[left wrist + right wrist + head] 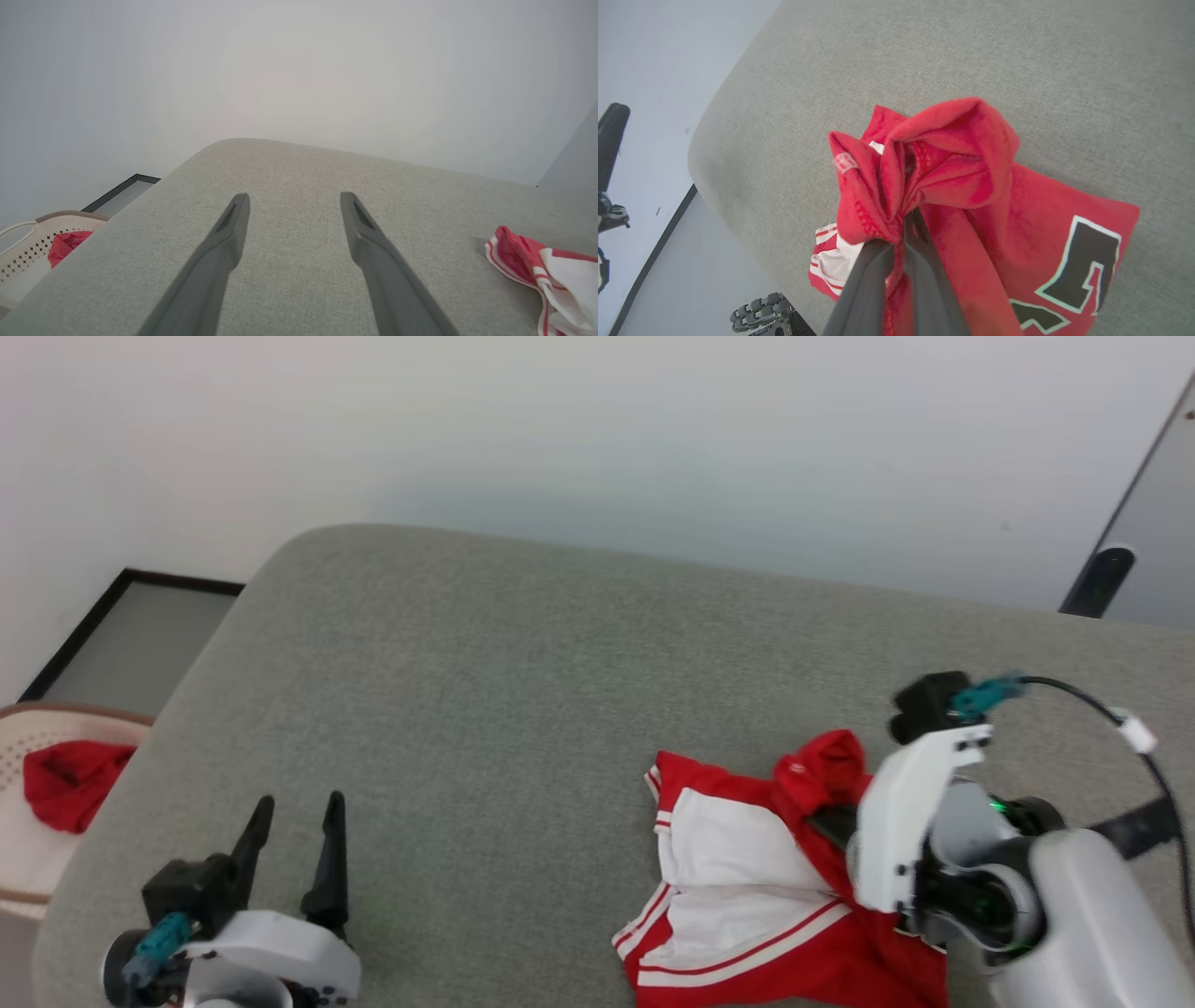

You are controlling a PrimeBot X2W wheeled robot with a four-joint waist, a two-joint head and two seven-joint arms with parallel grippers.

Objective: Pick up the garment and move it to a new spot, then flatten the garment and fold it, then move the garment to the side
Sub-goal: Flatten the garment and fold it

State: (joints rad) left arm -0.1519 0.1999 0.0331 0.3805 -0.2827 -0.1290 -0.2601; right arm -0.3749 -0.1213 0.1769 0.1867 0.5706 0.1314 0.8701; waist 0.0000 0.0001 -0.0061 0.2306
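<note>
1. The right claw [906, 224] has its two dark fingers pinched almost together on a bunched fold of the red jersey shirt [1045, 219]. The cloth puffs out past the fingertips in a soft rosette, so the grip probably takes several layers at once, not a single edge.
2. The rest of the jersey trails from that claw onto the grey counter [523, 644], mostly flat and partly folded. White sleeve panels with red-and-white striped trim lie to one side of the fingers, and black white-outlined lettering lies to the other.
3. I judge this to be the folding, with the claw carrying part of the jersey over the rest. A hold on a gathered bunch lets the loose cloth follow the claw across (though so thick a bunch may need smoothing out after the fold).
4. The jersey looks light, matt and limp, with stitching visible along its hem. The counter has a coarse woven cover and a rounded, padded corner, so dragged cloth may catch on it.
5. The left claw [301, 798] is spread wide and holds nothing, raised over bare counter. The jersey lies well apart to its right, so this claw is likely waiting to take a second corner.
6. Off to that claw's left, past the counter's edge, a cream perforated basket [23, 747] holds a small red cloth [70, 784], which is no part of this job.
</note>
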